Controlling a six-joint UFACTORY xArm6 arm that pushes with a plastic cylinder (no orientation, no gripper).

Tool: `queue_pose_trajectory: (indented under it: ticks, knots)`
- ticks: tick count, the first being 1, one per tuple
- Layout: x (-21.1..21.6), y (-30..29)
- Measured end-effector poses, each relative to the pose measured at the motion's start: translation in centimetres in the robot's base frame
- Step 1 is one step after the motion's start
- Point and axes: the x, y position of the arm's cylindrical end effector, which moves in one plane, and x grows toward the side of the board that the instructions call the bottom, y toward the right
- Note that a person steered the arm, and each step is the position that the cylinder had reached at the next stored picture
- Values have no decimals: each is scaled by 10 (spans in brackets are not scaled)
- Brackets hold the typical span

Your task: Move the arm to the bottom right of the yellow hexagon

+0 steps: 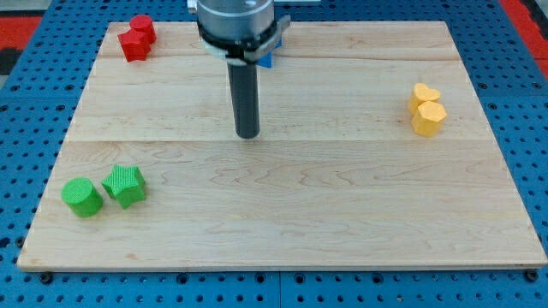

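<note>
Camera view: my tip [247,133] moves mid-counter [342,214], no pincer fitted so none to report, well apart from the yellow hexagon [429,118] at the view's right, touching a yellow heart [423,95]; likely light, rigid, slides easily, so skirt it, no contact.

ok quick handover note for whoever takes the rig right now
My tip: end of the dark rod, on the wooden board, upper middle, touching no block.
Yellow hexagon block: view's right, touching a yellow heart block above it.
Elsewhere: two red blocks top left; green cylinder and green star bottom left.
Done: nothing visible yet.
Left: bring the tip to the hexagon's bottom right.
</note>
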Motion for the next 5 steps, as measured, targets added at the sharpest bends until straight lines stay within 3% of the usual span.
queue_pose_trajectory:
  ticks: [2, 4, 5]
  knots:
    - [95, -11]
    - [128, -106]
    - [133, -102]
